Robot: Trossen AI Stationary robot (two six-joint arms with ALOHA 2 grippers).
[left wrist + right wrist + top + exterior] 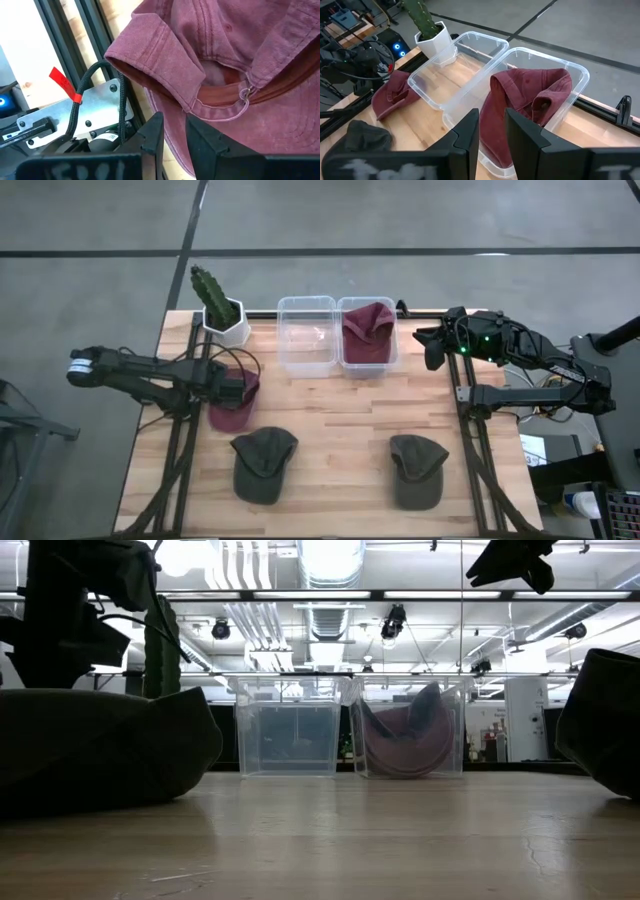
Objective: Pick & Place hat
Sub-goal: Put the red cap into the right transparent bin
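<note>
Wooden planks make up the table, a pale butcher-block top on a dark metal frame, with grey concrete floor beyond. At its left edge lies a maroon hat, soft washed cotton with stitched seams and a small metal buckle on its back strap; the left gripper hovers above this hat's near rim, its fingers drawn to a narrow gap with nothing in it. A second maroon hat lies crumpled in the right of two clear plastic bins at the far side, the left bin bare. The right gripper hovers just right of those bins, fingers nearly closed and holding nothing. Two olive-green caps rest on the near part of the table, one left, one right. A cactus in a white faceted pot stands at the far left corner, just beyond the left gripper.
</note>
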